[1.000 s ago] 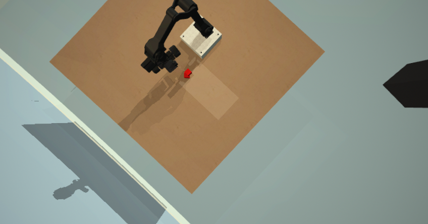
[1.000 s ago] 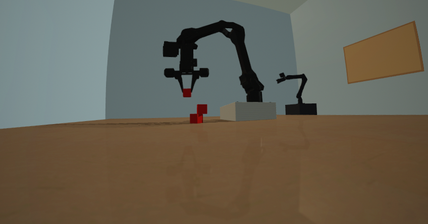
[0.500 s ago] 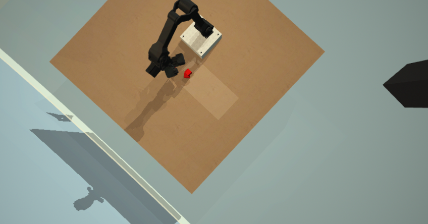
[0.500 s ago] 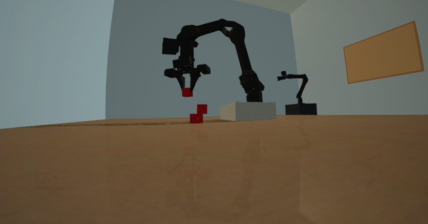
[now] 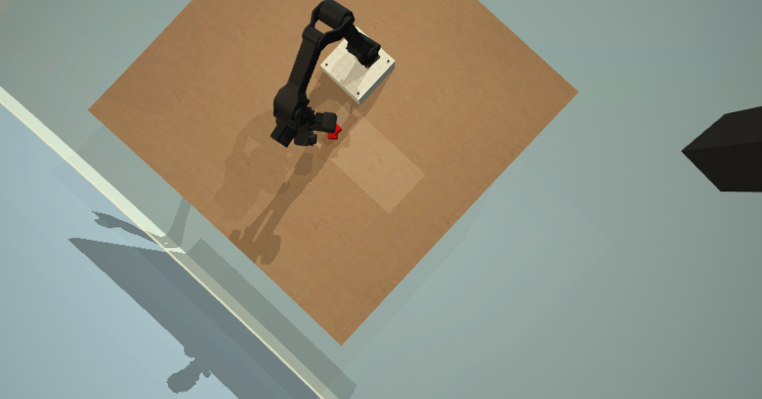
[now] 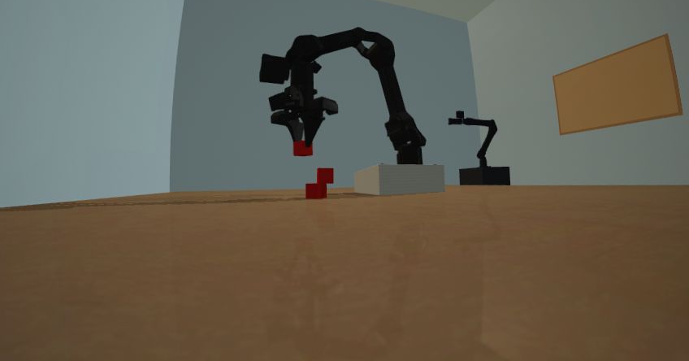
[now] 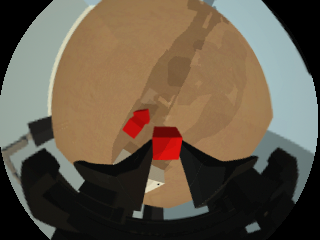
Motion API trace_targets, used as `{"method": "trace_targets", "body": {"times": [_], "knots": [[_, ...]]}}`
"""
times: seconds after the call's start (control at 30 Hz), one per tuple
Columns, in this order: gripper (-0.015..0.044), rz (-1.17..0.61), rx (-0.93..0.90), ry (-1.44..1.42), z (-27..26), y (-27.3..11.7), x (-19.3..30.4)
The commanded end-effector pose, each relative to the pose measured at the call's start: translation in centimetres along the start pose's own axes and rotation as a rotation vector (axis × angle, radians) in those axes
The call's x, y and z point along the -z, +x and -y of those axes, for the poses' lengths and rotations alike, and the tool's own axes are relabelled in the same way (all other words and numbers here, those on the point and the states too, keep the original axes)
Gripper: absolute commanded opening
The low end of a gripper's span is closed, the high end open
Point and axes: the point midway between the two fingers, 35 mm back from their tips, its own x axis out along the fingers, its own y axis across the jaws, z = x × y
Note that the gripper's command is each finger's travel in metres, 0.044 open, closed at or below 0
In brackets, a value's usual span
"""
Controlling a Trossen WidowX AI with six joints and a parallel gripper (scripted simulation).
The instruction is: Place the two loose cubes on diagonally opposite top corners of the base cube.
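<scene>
Looks like cube two's turn: the gripper (image 5: 322, 133) (image 6: 301, 140) (image 7: 166, 142) has the loose cube (image 6: 302, 148) (image 7: 166, 144) pinched up around center-left of the exterior view, so next I'd line it up diagonally opposite the cube already capping the base cube (image 6: 315, 191) (image 7: 134, 127), then lower gently.

the claw (image 5: 317, 131) (image 6: 301, 141) (image 7: 166, 142) and its arm (image 5: 304, 66) (image 6: 338, 42) are black. the held cube (image 6: 302, 148) (image 7: 167, 144), the base cube (image 6: 316, 191) and the cube on top (image 6: 325, 175) are plain bright red, darker on their shaded faces. the desk (image 5: 454, 101) (image 6: 338, 270) (image 7: 115, 60) is warm brown with faint mottling. the block (image 5: 349, 74) (image 6: 410, 179) under the arm is off-white with fine lines along its side and small dark dots on top. the far wall (image 6: 231, 91) is grey-blue, the board (image 6: 618, 86) orange-tan with a browner edge.
</scene>
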Motion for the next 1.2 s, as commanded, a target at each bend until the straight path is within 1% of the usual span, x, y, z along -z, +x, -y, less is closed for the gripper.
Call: {"method": "trace_targets", "body": {"times": [0.0, 0.63, 0.87, 1.17], "knots": [[0.0105, 0.008, 0.002, 0.11, -0.6, 0.0, -0.6], [0.0105, 0.008, -0.003, 0.644, -4.2, 0.4, -2.6], [0.0105, 0.008, -0.003, 0.663, -4.4, 0.6, -2.6], [0.0105, 0.008, -0.003, 0.67, -4.3, 3.3, -2.5]]}}
